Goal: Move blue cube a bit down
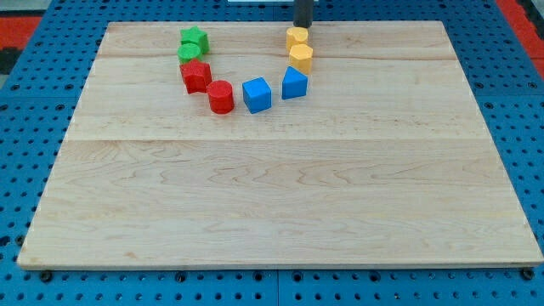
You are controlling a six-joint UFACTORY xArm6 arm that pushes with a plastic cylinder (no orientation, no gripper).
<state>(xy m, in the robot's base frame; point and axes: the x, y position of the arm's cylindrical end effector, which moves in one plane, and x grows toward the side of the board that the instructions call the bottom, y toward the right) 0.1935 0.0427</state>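
Observation:
The blue cube [257,94] sits on the wooden board [280,195] in the upper middle of the view. To its right is a second blue block [294,83], wedge-like in shape. To its left is a red cylinder [221,97]. My tip [302,26] is at the view's top edge, just above the upper yellow block [297,37], well above and right of the blue cube. It touches neither blue block.
A second yellow block [301,57] lies below the first. A red block [196,76] and two green blocks [194,40] [188,53] curve up at the left. Blue pegboard [34,93] surrounds the board.

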